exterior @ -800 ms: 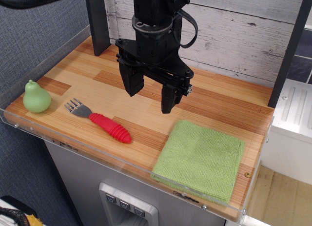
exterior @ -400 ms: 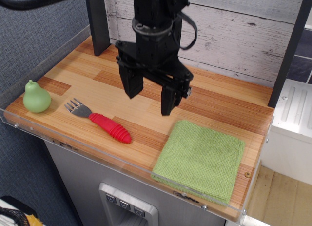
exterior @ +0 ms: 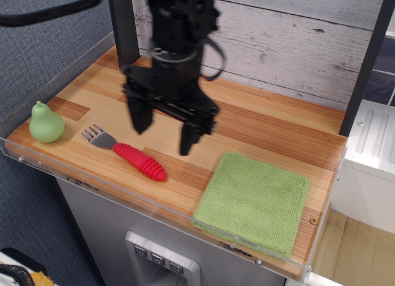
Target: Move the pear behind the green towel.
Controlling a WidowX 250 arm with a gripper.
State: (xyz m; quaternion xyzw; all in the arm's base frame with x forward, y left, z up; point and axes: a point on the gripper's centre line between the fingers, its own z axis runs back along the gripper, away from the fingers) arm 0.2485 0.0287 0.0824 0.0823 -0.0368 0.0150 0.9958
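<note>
Reaching for the pear (exterior: 45,124) looks like the step in hand, i.e. approach, nothing picked up yet. Claw (exterior: 162,133) hangs over the middle of the desk (exterior: 265,128), fingers spread wide apart w/ nothing between them; it sits above and just behind the fork (exterior: 126,152), clear of the wood as far as can be told.

Pear stands upright near the front-left corner of the desk, stem nub up, close to the left edge and the clear rim there. Well apart from the claw. Fork w/ red ribbed handle lies between pear and claw along the front edge, tines pointing toward the pear, near it but not touching.

Green towel (exterior: 256,201) lies flat at the front-right corner, its near edge almost at the front rim. Bare wood behind it, toward the back-right corner, so the goal spot looks free.

Next move, as a judgement: claw needs to travel left toward the front-left corner, pass over or behind the fork w/o clipping it, centre above the pear, then drop w/ fingers wide enough to straddle the round bottom. Pear is smooth and tapered, so a grip low on the body prob holds better than one near the narrow top. Left rim is close; not much room on that side.
</note>
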